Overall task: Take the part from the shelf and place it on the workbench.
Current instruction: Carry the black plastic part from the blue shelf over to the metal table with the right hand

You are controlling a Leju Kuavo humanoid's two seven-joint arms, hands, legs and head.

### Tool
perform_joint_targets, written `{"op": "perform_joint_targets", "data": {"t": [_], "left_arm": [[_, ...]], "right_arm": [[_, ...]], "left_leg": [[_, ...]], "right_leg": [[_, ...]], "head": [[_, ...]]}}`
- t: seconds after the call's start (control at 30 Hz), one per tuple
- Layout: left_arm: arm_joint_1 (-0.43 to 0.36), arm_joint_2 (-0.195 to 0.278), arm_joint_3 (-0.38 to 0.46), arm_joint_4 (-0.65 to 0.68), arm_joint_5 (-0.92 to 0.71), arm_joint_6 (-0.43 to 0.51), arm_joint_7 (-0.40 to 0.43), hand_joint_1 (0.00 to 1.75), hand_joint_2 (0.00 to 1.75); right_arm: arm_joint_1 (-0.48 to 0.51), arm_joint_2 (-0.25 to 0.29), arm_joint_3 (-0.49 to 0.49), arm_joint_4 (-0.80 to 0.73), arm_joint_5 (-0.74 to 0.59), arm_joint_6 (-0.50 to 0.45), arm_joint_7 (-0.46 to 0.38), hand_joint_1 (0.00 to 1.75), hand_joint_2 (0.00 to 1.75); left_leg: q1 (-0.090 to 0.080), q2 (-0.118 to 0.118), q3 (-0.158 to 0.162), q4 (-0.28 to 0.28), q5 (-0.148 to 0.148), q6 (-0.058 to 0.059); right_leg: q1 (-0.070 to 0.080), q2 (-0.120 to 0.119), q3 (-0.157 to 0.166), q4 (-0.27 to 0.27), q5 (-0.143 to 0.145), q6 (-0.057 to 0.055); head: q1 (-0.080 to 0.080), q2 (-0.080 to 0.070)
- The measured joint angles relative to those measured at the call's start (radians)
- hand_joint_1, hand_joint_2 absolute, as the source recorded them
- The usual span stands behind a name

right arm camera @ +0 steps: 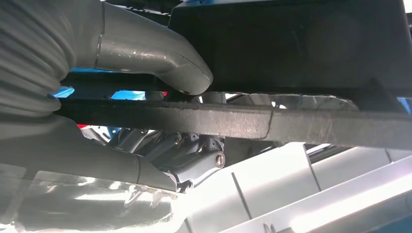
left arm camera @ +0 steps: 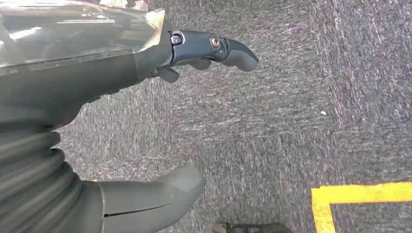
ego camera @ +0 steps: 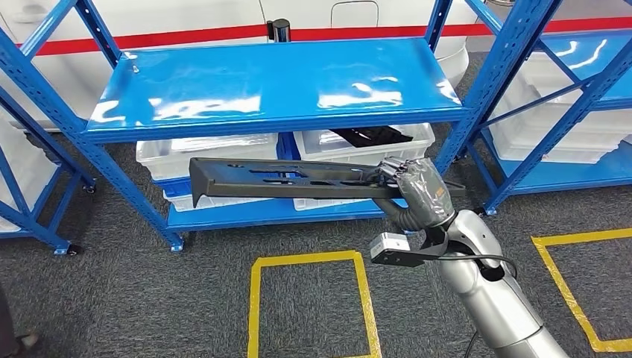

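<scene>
The right hand (ego camera: 417, 186) grips the long black part (ego camera: 287, 179) near one end, so most of it juts level leftward, clear of the blue shelf (ego camera: 276, 82). The left hand (left arm camera: 145, 73) hangs released over carpet.

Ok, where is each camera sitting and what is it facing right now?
Head view: high on the body, facing down at the blue shelf; right hand holds the black part.
Left wrist view: behind the left hand, facing carpet.
Right wrist view: behind the right hand, facing the part.
Head and right wrist share hand and part.
</scene>
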State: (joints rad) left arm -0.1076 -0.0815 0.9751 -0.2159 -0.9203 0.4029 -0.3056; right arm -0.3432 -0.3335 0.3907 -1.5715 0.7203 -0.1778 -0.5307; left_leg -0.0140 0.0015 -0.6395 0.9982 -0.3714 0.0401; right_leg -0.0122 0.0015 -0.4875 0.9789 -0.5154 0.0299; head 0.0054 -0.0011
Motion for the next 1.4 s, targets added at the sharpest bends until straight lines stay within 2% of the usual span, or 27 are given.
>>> {"op": "perform_joint_targets", "data": {"t": [0.07,0.13,0.2,0.23,0.27,0.3,0.37,0.43,0.5,0.57,0.63,0.7,0.73,0.77,0.8,0.83,0.9,0.93,1.0,1.03,1.07,1.13,1.2,1.23,1.27,1.3,1.4], "left_arm": [[0.001,0.001,0.000,0.000,0.000,0.000,0.000,0.00,1.75],[0.001,0.003,0.000,0.000,0.000,0.001,0.000,0.00,1.75],[0.001,0.002,0.000,0.000,0.000,0.001,0.000,0.00,1.75],[0.001,0.002,0.000,0.000,0.000,0.001,0.000,0.00,1.75],[0.001,0.002,0.000,0.000,0.000,0.001,0.000,0.00,1.75],[0.001,0.002,0.000,0.000,0.000,0.001,0.000,0.00,1.75],[0.000,0.003,0.000,0.000,0.000,0.001,0.000,0.00,1.75],[0.000,0.003,0.000,0.000,0.000,0.001,0.000,0.00,1.75],[0.001,0.004,0.000,0.000,0.001,0.001,0.001,0.00,1.75],[0.001,0.004,0.001,0.000,0.003,0.001,0.001,0.00,1.75],[0.000,0.003,0.001,0.000,0.004,0.001,0.001,0.00,1.75],[0.002,0.004,0.001,0.000,0.006,0.001,0.000,0.00,1.75],[0.002,0.004,0.001,0.000,0.007,0.001,0.000,0.00,1.75],[0.003,0.004,0.001,0.000,0.008,0.001,0.000,0.00,1.75],[0.003,0.003,0.001,0.000,0.008,0.001,-0.001,0.00,1.75],[0.003,0.003,0.001,0.000,0.008,0.001,-0.001,0.00,1.75],[0.003,0.003,0.001,0.000,0.008,0.001,-0.002,0.00,1.75],[0.003,0.003,0.002,0.000,0.008,0.001,-0.002,0.00,1.75],[0.004,0.003,0.002,0.000,0.008,0.000,-0.002,0.00,1.75],[0.005,0.005,0.002,0.000,0.008,0.000,-0.002,0.00,1.75],[0.006,0.006,0.004,0.000,0.008,0.000,-0.002,0.00,1.75],[0.007,0.007,0.006,0.000,0.009,0.001,-0.002,0.00,1.75],[0.007,0.007,0.008,0.000,0.009,0.001,-0.002,0.00,1.75],[0.007,0.007,0.010,0.000,0.009,0.001,-0.002,0.00,1.75],[0.008,0.007,0.011,0.000,0.009,0.001,-0.002,0.00,1.75],[0.008,0.007,0.013,0.000,0.010,0.001,-0.003,0.00,1.75],[0.006,0.010,0.017,0.000,0.010,0.001,-0.004,0.00,1.75]], "right_arm": [[0.000,0.003,-0.002,0.000,0.002,-0.003,0.000,1.75,1.75],[-0.001,0.009,-0.002,0.000,0.007,-0.005,0.002,1.75,1.75],[0.000,0.016,-0.002,0.000,0.017,-0.008,0.006,1.75,1.75],[0.000,0.020,-0.002,0.000,0.022,-0.008,0.009,1.75,1.75],[0.000,0.023,-0.002,0.000,0.027,-0.009,0.012,1.75,1.75],[0.000,0.027,-0.002,0.000,0.031,-0.009,0.016,1.75,1.75],[0.000,0.034,-0.002,-0.003,0.037,-0.009,0.022,1.75,1.75],[-0.001,0.040,-0.003,-0.007,0.041,-0.009,0.027,1.75,1.75],[-0.002,0.047,-0.004,-0.010,0.046,-0.009,0.028,1.75,1.75],[-0.002,0.052,-0.005,-0.011,0.051,-0.009,0.028,1.75,1.75],[-0.003,0.054,-0.006,-0.012,0.052,-0.009,0.028,1.75,1.75],[-0.001,0.056,-0.008,-0.013,0.054,-0.009,0.028,1.75,1.75],[0.000,0.057,-0.009,-0.013,0.054,-0.009,0.028,1.75,1.75],[0.001,0.058,-0.010,-0.013,0.055,-0.009,0.028,1.75,1.75],[0.001,0.059,-0.010,-0.013,0.056,-0.008,0.028,1.75,1.75],[0.001,0.060,-0.012,-0.013,0.057,-0.008,0.028,1.75,1.75],[0.001,0.064,-0.017,-0.013,0.059,-0.007,0.028,1.75,1.75],[0.002,0.065,-0.019,-0.014,0.061,-0.006,0.028,1.75,1.75],[0.004,0.068,-0.022,-0.014,0.063,-0.006,0.027,1.75,1.75],[0.004,0.070,-0.022,-0.014,0.065,-0.006,0.026,1.75,1.75],[0.005,0.072,-0.023,-0.014,0.066,-0.005,0.025,1.75,1.75],[0.006,0.077,-0.023,-0.015,0.068,-0.003,0.023,1.75,1.75],[0.008,0.081,-0.024,-0.016,0.069,0.000,0.021,1.75,1.75],[0.010,0.082,-0.024,-0.016,0.069,0.002,0.021,1.75,1.75],[0.012,0.082,-0.024,-0.016,0.070,0.003,0.021,1.75,1.75],[0.013,0.082,-0.025,-0.016,0.070,0.004,0.020,1.75,1.75],[0.013,0.083,-0.029,-0.016,0.070,0.005,0.019,1.75,1.75]], "left_leg": [[0.004,-0.003,-0.015,0.019,-0.023,-0.011],[0.013,-0.005,-0.049,0.108,-0.109,-0.025],[0.023,-0.005,-0.087,0.244,-0.191,-0.038],[0.027,-0.004,-0.092,0.286,-0.204,-0.044],[0.032,-0.004,-0.078,0.290,-0.197,-0.048],[0.035,-0.004,-0.043,0.252,-0.176,-0.050],[0.038,-0.005,0.063,0.103,-0.138,-0.047],[0.035,-0.008,0.124,0.009,-0.124,-0.037],[0.028,-0.008,0.122,-0.002,-0.117,-0.023],[0.027,-0.003,0.114,-0.015,-0.100,-0.004],[0.026,0.001,0.098,-0.025,-0.077,0.015],[0.022,0.002,0.074,-0.024,-0.060,0.022],[0.020,0.002,0.061,-0.023,-0.051,0.023],[0.018,0.002,0.049,-0.021,-0.043,0.022],[0.017,0.002,0.036,-0.017,-0.035,0.020],[0.017,0.002,0.025,-0.013,-0.029,0.017],[0.015,0.001,0.007,-0.001,-0.019,0.008],[0.013,0.001,0.002,0.003,-0.014,0.002],[0.010,0.001,-0.002,0.006,-0.003,-0.007],[0.011,0.000,-0.005,0.008,-0.001,-0.012],[0.013,-0.001,-0.012,0.016,-0.013,-0.016],[0.020,-0.003,-0.042,0.087,-0.085,-0.028],[0.024,-0.004,-0.086,0.225,-0.178,-0.040],[0.026,-0.004,-0.099,0.283,-0.202,-0.043],[0.028,-0.004,-0.095,0.307,-0.205,-0.045],[0.029,-0.004,-0.071,0.290,-0.190,-0.045],[0.030,-0.006,0.080,0.083,-0.134,-0.034]], "right_leg": [[-0.011,-0.002,-0.010,-0.004,0.014,-0.020],[-0.019,-0.005,-0.024,-0.005,0.035,-0.038],[-0.018,-0.005,-0.047,-0.003,0.053,-0.040],[-0.017,-0.005,-0.058,-0.001,0.060,-0.037],[-0.018,-0.005,-0.068,0.001,0.067,-0.034],[-0.018,-0.005,-0.077,0.003,0.072,-0.031],[-0.018,-0.004,-0.088,0.007,0.081,-0.022],[-0.015,-0.004,-0.093,0.008,0.091,-0.008],[-0.014,-0.004,-0.098,0.004,0.103,0.010],[-0.013,-0.004,-0.112,0.017,0.094,0.017],[-0.012,-0.004,-0.149,0.099,0.030,0.007],[-0.013,-0.004,-0.194,0.235,-0.046,0.001],[-0.013,-0.004,-0.204,0.284,-0.062,0.006],[-0.013,-0.004,-0.196,0.300,-0.061,0.014],[-0.013,-0.004,-0.167,0.273,-0.043,0.024],[-0.013,-0.004,-0.120,0.212,-0.020,0.031],[-0.008,-0.004,-0.021,0.065,-0.004,0.027],[-0.004,-0.003,0.004,0.021,-0.006,0.020],[0.005,-0.001,0.006,0.002,-0.007,0.006],[-0.001,-0.002,-0.002,0.001,-0.002,-0.002],[-0.007,-0.003,-0.006,0.002,0.005,-0.013],[-0.015,-0.006,-0.020,0.001,0.025,-0.034],[-0.012,-0.007,-0.042,0.002,0.044,-0.042],[-0.011,-0.007,-0.053,0.003,0.052,-0.042],[-0.011,-0.007,-0.063,0.004,0.059,-0.040],[-0.010,-0.006,-0.072,0.004,0.065,-0.037],[-0.008,-0.005,-0.088,0.007,0.081,-0.024]], "head": [[0.000,0.000],[-0.003,0.000],[-0.006,0.000],[-0.006,0.000],[-0.006,0.000],[-0.006,0.000],[-0.006,0.000],[-0.004,0.000],[-0.002,0.000],[-0.002,0.000],[0.000,0.000],[0.001,0.000],[0.002,0.000],[0.002,0.000],[0.002,0.000],[0.002,0.000],[0.001,0.000],[0.002,0.000],[0.001,0.000],[0.002,0.000],[0.000,0.000],[-0.002,0.000],[-0.003,0.000],[-0.003,0.000],[-0.003,0.000],[-0.003,0.000],[-0.003,0.000]]}}
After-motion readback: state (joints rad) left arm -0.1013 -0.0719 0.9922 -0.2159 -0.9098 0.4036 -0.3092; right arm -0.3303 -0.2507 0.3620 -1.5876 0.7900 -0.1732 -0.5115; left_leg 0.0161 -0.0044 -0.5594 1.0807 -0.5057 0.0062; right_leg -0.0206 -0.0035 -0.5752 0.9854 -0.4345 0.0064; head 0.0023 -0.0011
